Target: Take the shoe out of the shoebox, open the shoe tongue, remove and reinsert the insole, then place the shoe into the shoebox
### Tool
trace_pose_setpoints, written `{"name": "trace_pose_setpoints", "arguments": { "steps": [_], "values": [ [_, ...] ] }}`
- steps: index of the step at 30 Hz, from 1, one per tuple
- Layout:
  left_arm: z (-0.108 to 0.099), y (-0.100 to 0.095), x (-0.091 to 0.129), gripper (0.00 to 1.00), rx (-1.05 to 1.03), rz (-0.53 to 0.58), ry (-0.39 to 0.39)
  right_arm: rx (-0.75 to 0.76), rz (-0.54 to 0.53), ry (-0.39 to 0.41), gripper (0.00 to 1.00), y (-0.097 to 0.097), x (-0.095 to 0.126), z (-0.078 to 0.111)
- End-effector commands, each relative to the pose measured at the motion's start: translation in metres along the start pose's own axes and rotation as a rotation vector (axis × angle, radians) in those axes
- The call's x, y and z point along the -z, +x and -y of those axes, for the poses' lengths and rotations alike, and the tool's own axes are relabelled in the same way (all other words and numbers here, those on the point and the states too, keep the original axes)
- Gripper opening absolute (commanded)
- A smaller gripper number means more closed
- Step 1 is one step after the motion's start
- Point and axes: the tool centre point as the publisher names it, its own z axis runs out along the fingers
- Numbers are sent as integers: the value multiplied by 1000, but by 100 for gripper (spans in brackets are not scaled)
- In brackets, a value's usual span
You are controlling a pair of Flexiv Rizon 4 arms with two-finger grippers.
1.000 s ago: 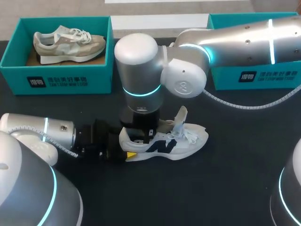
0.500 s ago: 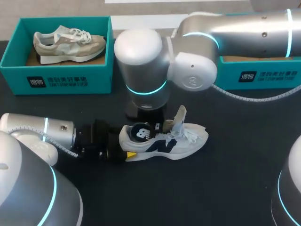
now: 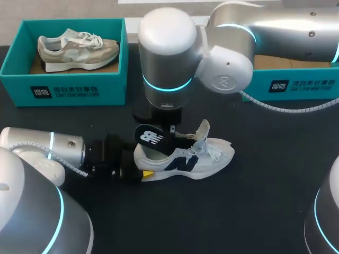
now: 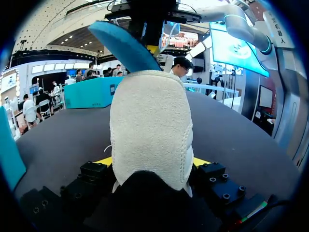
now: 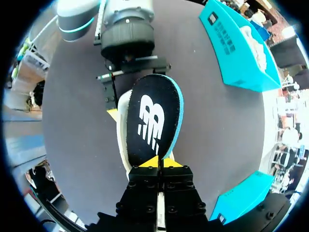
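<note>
Since one second ago the right arm has gone up from the shoe opening, and the insole (image 3: 150, 138), which was partly raised in the heel half a second ago, is now lifted and slanted. The white shoe and the left arm have not shifted.

The right gripper (image 5: 158, 162) has its two yellow tips pressed almost together, pinching the thin insole by one edge. Ahead of the fingers the black top face of the insole, with its white logo, points up. In the left wrist view the blue underside rises at a tilt above the heel collar. Its lower part is at the shoe opening; how much is inside I cannot tell.

The left gripper (image 4: 152, 162) holds the heel of the shoe (image 3: 190, 159) between its fingers, one yellow tip touching each side, so it grips the heel from two sides. The shoe stands on its sole on the black table (image 3: 265, 211), near the middle, with the toe pointing to the right side. Its tongue (image 3: 202, 129) stands upright and the laces (image 3: 214, 151) lie loose over the front.

At the far left a teal left shoebox (image 3: 63, 87) contains a beige shoe (image 3: 77, 47). At the far right the right shoebox (image 3: 296, 82) is partly hidden behind the right arm.
</note>
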Motion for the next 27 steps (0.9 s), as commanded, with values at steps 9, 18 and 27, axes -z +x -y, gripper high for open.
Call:
{"name": "trace_pose_setpoints", "arguments": {
  "steps": [9,18,27],
  "values": [
    [-6,1,-5,0,1,-1,-3,56,-80,-84,37,-7,7,-31],
    [-6,1,-5,0,1,-1,-3,26,-297,-162,100,-12,15,-6],
    [-6,1,-5,0,1,-1,-3,42,-325,-179,100,-13,14,-4]
  ]
}}
